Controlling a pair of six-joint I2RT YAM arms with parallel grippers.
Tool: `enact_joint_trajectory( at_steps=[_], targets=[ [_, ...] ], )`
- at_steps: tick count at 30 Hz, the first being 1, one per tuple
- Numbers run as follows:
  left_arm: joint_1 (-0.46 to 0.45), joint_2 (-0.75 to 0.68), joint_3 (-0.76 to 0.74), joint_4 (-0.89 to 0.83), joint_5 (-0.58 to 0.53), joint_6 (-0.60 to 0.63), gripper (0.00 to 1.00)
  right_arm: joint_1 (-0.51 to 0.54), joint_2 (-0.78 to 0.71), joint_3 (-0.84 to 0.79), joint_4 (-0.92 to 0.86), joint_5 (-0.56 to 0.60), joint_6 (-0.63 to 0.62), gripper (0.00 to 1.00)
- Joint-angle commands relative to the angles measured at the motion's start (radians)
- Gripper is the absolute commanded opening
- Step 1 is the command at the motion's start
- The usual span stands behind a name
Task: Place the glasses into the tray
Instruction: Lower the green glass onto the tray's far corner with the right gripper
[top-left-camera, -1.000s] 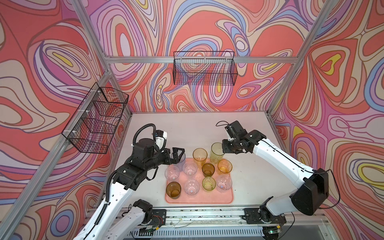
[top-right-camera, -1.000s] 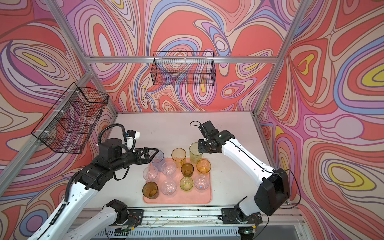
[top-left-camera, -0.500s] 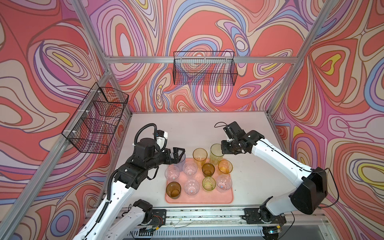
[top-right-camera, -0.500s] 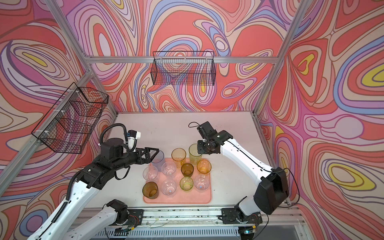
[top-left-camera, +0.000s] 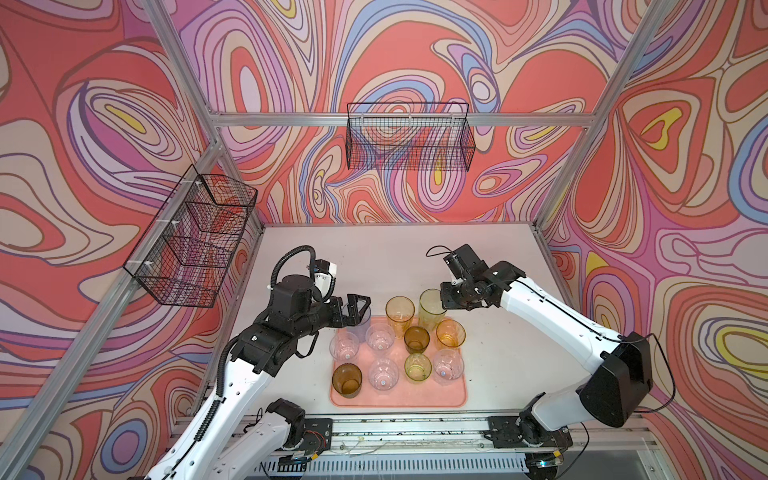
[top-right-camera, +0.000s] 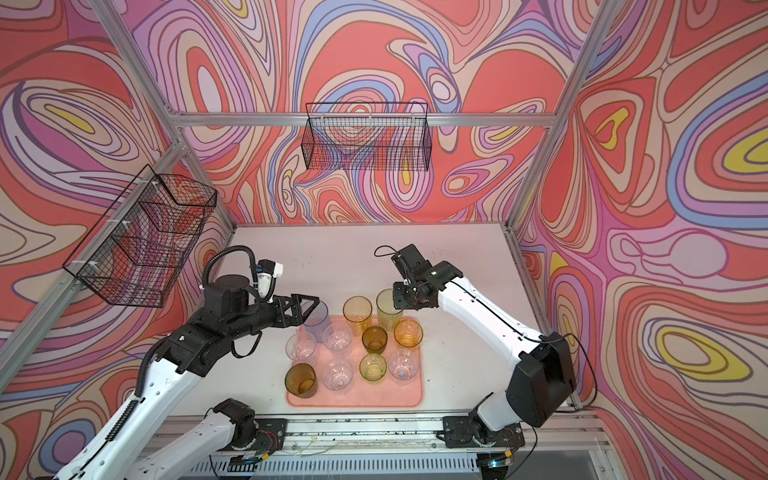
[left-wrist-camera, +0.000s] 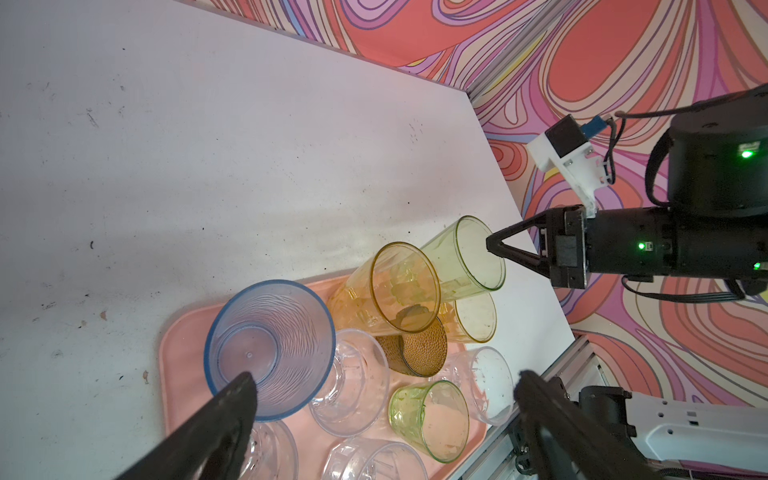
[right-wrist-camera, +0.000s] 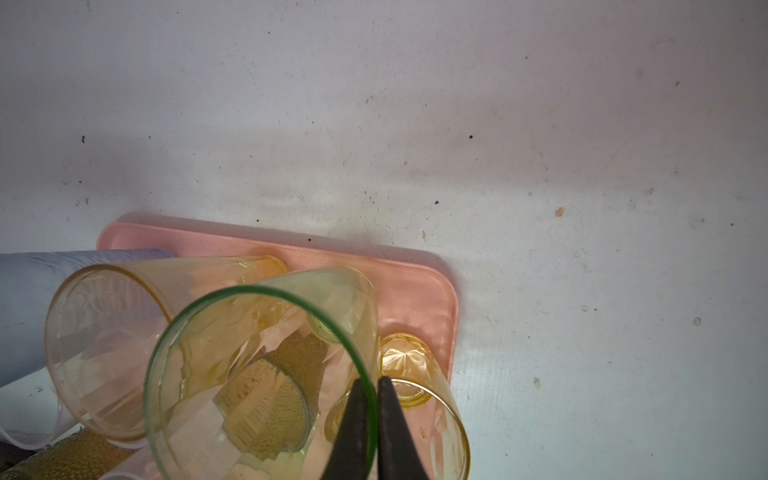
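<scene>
Since a second ago the right gripper came a little nearer the tray. It is clamped on the rim of the yellow-green glass at the tray's far edge, whose base is probably already set down. The next move is to release and lift straight up. The left gripper gapes beside the pale blue glass on the tray's far-left corner. The white table is scuffed and the walls are swirly.

No legible text or labels
</scene>
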Motion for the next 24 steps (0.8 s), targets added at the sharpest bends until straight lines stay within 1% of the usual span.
enact_joint_trajectory(
  at_steps=[1,24],
  targets=[
    [0.005,-0.001,-0.013,0.025,0.012,0.003,1.00,0.009,0.008,-0.012,0.003,0.023,0.009,0.00],
    [0.006,-0.003,-0.024,0.027,0.007,0.009,1.00,0.036,0.022,-0.010,-0.012,0.041,0.018,0.00]
  ],
)
